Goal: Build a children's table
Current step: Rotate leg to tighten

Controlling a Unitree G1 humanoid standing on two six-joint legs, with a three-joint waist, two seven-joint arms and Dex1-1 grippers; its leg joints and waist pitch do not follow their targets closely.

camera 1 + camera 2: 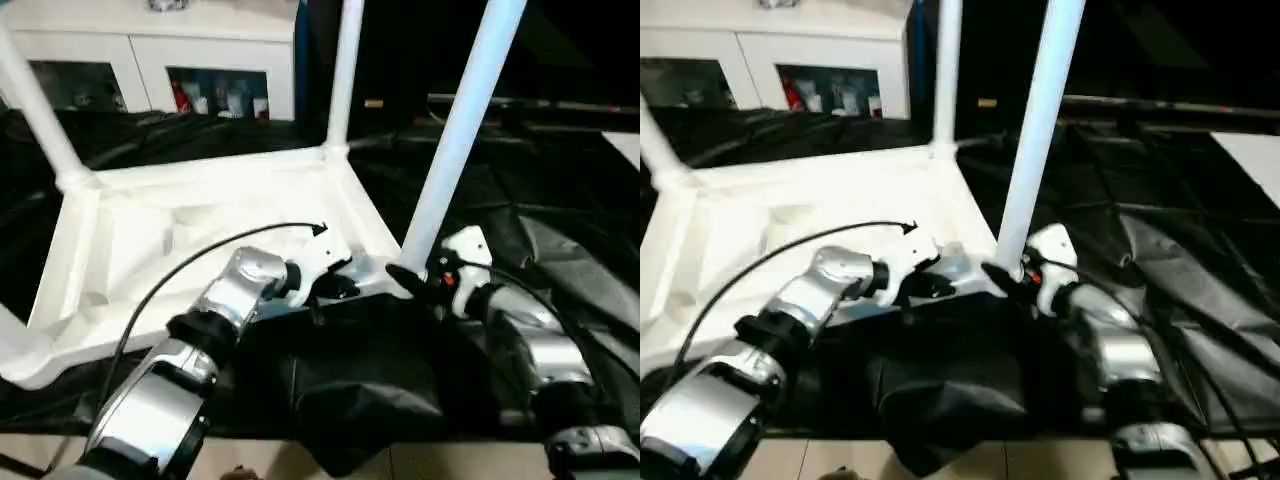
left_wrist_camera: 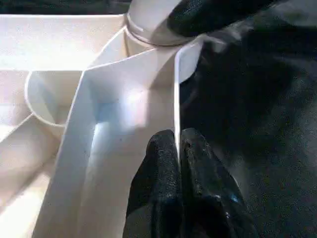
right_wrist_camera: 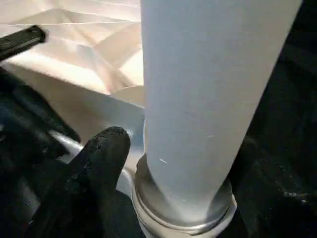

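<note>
Left eye view: both grippers at the tabletop's near corner.
Lower centre, the left gripper (image 1: 335, 283) pinches the tabletop (image 1: 200, 240) rim, likely steadying it. Beside it, the right gripper (image 1: 418, 280) straddles a leg (image 1: 460, 130) at its socket, grip uncertain. Farther legs stand upper left and centre. No readable writing.

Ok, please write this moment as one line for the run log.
left pincer: shut on tabletop rim | right pincer: around base of near leg, at corner socket | tabletop: upside down, four legs upright
</note>
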